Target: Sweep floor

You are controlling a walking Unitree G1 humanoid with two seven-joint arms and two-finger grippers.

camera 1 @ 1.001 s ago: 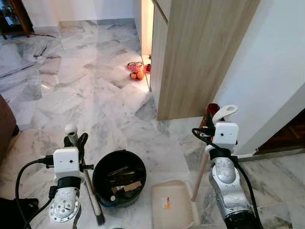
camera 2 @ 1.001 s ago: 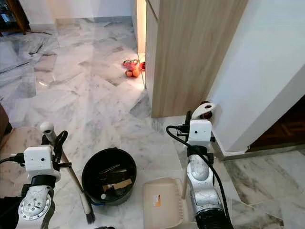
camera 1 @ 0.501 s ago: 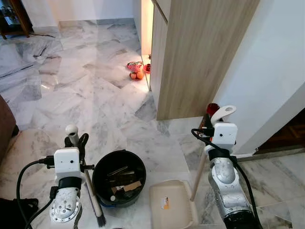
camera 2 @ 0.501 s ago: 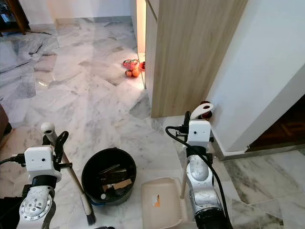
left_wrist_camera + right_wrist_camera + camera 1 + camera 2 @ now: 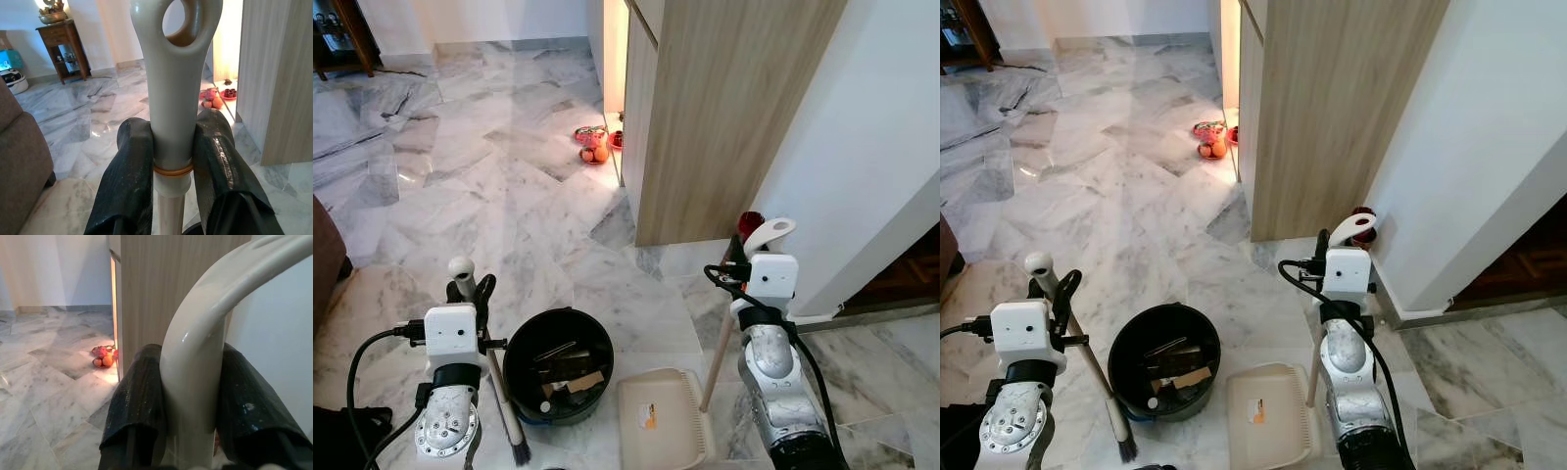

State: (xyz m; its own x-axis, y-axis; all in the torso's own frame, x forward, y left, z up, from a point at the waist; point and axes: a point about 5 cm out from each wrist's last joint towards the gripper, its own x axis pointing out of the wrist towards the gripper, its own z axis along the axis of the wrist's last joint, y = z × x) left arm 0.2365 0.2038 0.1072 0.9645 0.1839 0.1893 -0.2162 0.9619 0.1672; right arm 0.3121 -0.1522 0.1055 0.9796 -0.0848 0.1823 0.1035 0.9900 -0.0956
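beige dustpan (image 5: 661, 431) hangs below the right tool (image 5: 188, 396) clamping its handle; left tool (image 5: 171, 161) clamps the broom (image 5: 504, 406).

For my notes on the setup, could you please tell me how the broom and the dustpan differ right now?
The broom is held by the left gripper, left of the black bucket; the dustpan is held by the right gripper, right of it. The broom ends in dark bristles, the dustpan in a flat beige tray. Both have pale handles and touch the floor.

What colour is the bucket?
The bucket is black, clearest in the left eye view.
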